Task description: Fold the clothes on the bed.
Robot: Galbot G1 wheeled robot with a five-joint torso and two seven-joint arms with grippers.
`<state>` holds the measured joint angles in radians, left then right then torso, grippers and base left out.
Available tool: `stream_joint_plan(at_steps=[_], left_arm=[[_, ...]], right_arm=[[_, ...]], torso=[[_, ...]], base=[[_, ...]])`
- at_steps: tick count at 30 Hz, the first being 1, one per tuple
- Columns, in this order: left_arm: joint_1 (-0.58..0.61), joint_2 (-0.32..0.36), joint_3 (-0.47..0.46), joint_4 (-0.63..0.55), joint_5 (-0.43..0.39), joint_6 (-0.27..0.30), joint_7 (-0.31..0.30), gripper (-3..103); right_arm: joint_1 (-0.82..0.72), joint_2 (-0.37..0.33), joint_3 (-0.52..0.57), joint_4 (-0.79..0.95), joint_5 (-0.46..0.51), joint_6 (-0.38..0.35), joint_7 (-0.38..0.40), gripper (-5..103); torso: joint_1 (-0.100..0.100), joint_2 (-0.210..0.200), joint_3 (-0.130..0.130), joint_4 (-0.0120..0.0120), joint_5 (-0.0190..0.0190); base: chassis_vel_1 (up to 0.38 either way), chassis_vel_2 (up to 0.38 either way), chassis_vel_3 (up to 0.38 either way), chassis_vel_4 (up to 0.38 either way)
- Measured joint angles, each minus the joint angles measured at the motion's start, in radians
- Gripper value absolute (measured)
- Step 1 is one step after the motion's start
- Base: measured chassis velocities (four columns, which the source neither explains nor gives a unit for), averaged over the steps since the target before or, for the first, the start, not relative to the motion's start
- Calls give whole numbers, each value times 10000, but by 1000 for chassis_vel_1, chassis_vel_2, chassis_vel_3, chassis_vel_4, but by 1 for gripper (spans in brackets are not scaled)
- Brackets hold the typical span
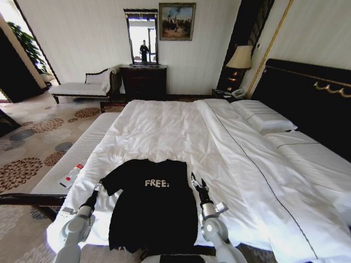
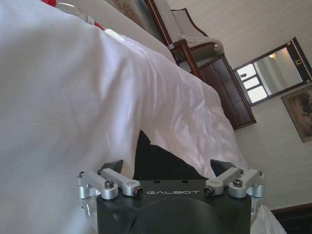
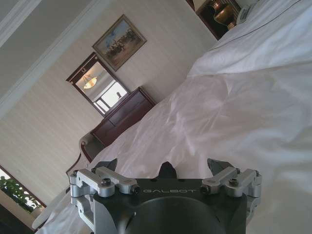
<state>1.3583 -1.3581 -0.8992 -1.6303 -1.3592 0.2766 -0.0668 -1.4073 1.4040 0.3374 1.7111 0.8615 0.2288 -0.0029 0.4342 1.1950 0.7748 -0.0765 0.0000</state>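
The bed (image 1: 164, 131) takes up most of the head view, running from the lower centre to the right edge, its white duvet (image 1: 230, 164) rumpled and its pillows (image 1: 263, 118) stacked toward the dark headboard (image 1: 307, 93) at the upper right. A long white-topped bench (image 1: 71, 159) lies along the bed's edge at the left of the frame, and a red-and-white item sits on it near the lower left. Against the far wall at the upper centre stand a dark dresser (image 1: 143, 81), a mirror (image 1: 142, 41) and a framed painting (image 1: 176, 21); both wrist views also catch this furniture, the right wrist view (image 3: 122, 119) with the painting above it. The black T-shirt (image 1: 152, 208) lies spread flat on the duvet at the bottom centre of the head view, its white "FREE!" lettering facing up and its lower hem reaching the mattress edge. The head view alone shows the whole garment; the left wrist view gives just a dark point of cloth (image 2: 156, 163) between that tool's fingers, and the right wrist view a small dark tip (image 3: 168, 170). The left tool (image 1: 98, 186) sits at the shirt's left sleeve, its fingers spread apart in the left wrist view (image 2: 168, 168). The right tool (image 1: 198, 185) sits at the right sleeve edge, likewise spread wide (image 3: 165, 168).
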Motion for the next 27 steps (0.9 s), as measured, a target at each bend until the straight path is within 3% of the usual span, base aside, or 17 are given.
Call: stream_joint_plan(at_steps=[8, 27], left_arm=[[-935, 102, 260, 412, -37, -76, -101, 100], [-1128, 29, 418, 1320, 873, -119, -22, 100]], right_arm=[[40, 27, -45, -194, -18, 15, 47, 100], [22, 56, 65, -438, -98, 101, 106, 100]], torso=[[1, 0, 0, 1, 2], [1, 1, -1, 2, 1]], base=[[0, 0, 0, 0], [0, 0, 0, 0]])
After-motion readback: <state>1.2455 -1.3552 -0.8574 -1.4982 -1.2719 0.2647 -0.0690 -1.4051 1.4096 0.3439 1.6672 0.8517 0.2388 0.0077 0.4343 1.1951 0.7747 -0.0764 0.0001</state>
